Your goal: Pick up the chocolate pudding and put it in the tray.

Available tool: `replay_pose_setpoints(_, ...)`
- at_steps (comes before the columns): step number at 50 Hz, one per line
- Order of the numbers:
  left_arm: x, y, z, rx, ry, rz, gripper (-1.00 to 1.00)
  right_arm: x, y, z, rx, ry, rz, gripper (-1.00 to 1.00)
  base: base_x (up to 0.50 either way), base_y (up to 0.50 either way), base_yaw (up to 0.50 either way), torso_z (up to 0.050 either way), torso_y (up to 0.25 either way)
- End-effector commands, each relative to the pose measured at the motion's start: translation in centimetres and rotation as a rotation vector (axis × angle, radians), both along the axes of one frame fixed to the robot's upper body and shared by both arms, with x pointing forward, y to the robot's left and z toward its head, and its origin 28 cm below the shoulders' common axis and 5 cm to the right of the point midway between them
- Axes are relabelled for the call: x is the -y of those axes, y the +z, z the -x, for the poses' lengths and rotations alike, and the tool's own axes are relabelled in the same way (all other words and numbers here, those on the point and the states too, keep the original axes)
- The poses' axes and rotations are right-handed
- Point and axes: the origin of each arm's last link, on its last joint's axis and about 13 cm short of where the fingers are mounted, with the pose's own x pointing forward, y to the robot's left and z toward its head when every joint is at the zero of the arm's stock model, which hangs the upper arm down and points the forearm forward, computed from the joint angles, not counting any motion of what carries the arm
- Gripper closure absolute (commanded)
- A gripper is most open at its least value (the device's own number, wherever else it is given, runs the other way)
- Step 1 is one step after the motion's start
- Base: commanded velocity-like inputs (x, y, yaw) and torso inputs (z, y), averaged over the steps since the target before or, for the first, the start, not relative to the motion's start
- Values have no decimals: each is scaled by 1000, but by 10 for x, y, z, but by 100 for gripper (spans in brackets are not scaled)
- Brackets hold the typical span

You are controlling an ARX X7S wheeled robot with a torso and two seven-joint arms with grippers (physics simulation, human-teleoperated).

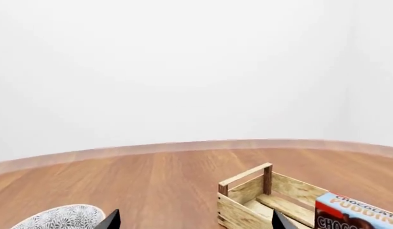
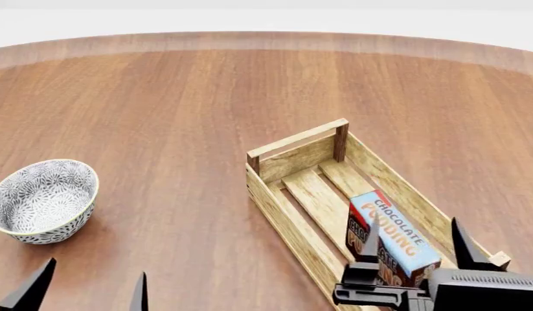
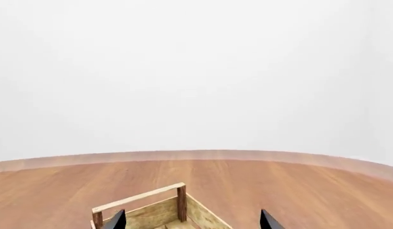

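My right gripper (image 2: 413, 238) hangs wide open, the chocolate pudding (image 2: 392, 241) lying between its fingertips inside the tray (image 2: 294, 146). I judge a careless retreat could clip the carton and tip it out.

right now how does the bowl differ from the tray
The bowl is round, grey-white with a floral pattern; the tray is long, rectangular, light slatted wood. The bowl holds nothing; the tray holds the pudding. The bowl sits by the left claw, the tray under the right claw. Both rest upright on the table.
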Motion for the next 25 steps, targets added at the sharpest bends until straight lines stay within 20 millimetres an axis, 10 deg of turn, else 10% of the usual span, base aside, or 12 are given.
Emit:
replay_pose_setpoints(1, 2, 6, 8, 27, -10, 4, -100, -7, 20, 16, 85, 33, 4, -100, 0, 0, 0, 0, 0)
replay_pose_setpoints(25, 3, 13, 18, 54, -24, 19, -100, -15, 23, 38, 136, 62, -23, -100, 0, 0, 0, 0, 0)
